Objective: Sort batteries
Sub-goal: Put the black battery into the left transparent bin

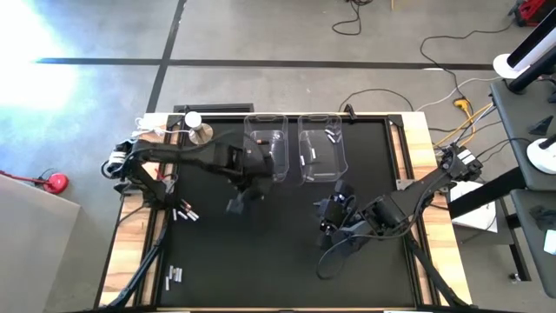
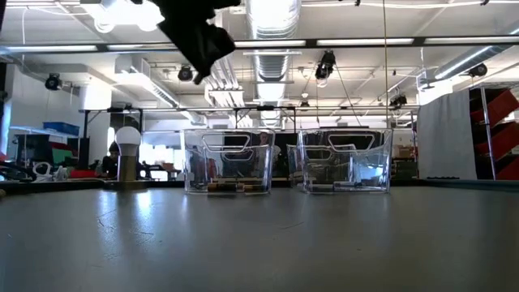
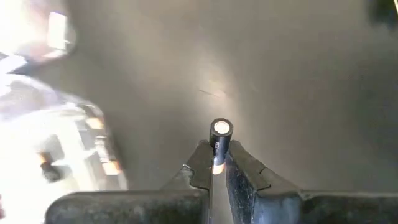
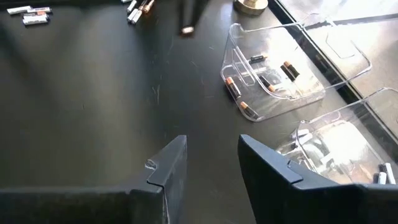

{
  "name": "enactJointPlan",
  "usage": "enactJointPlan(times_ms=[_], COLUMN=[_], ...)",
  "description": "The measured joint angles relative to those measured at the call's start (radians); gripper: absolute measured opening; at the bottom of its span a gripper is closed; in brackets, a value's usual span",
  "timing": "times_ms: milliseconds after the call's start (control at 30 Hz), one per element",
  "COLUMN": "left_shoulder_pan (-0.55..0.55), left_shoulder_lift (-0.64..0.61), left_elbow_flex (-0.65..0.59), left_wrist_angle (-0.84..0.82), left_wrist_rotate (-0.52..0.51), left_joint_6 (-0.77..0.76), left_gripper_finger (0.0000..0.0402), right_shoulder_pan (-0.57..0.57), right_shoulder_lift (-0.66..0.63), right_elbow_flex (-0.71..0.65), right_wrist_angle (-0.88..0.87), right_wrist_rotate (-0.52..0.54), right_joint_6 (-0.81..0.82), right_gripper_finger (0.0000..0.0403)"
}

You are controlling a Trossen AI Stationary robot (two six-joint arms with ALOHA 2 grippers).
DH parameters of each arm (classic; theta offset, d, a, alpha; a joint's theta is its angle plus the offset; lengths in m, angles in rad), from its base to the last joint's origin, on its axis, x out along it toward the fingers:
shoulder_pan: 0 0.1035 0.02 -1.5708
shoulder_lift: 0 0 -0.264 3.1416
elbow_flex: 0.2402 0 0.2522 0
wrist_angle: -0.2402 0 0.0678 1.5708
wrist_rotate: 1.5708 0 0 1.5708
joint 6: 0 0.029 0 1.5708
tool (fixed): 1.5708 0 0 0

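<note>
Left wrist view shows the left tool (image 3: 216, 163) clamped on a dark battery (image 3: 220, 138), its bright end pointing outward past the fingertips, above bare black counter (image 3: 298, 93). Just beside this tool stands a clear bin (image 1: 267, 146) holding dark copper-ended batteries (image 4: 267, 78); the second clear bin (image 1: 321, 148) sits next to it with pale cells. To the left of the left tool, loose batteries (image 1: 185, 213) lie on the counter, more (image 1: 175, 276) farther off. The right tool (image 4: 211, 163) hangs empty with a narrow gap between its fingers, near the second bin.
</note>
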Motion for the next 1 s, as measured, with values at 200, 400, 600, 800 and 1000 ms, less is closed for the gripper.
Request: enactJointPlan(times_ms=[200,400,600,800,1000], left_shoulder_pan=[0.153,0.347,0.444,0.452,0.461], left_shoulder_lift=[0.000,0.027,0.120,0.221,0.291], left_elbow_flex=[0.052,0.049,0.044,0.043,0.047], left_wrist_angle=[0.027,0.041,0.072,0.087,0.086], left_wrist_rotate=[0.000,-0.001,-0.050,-0.083,-0.195], left_joint_6=[0.037,-0.063,-0.095,-0.027,-0.035], left_gripper_finger=[0.0006,0.0006,0.0006,0.0006,0.0006], right_shoulder_pan=[-0.003,-0.003,-0.011,-0.014,-0.013], right_shoulder_lift=[0.000,0.000,0.000,0.000,0.000], right_elbow_flex=[0.000,0.000,0.000,0.000,0.000], right_wrist_angle=[0.000,0.002,0.005,0.005,0.004], right_wrist_rotate=[0.000,0.000,0.002,0.003,0.003], right_joint_6=[-0.004,-0.003,-0.021,-0.028,-0.029], right_gripper_finger=[0.0148,0.0153,0.0148,0.0137,0.0128])
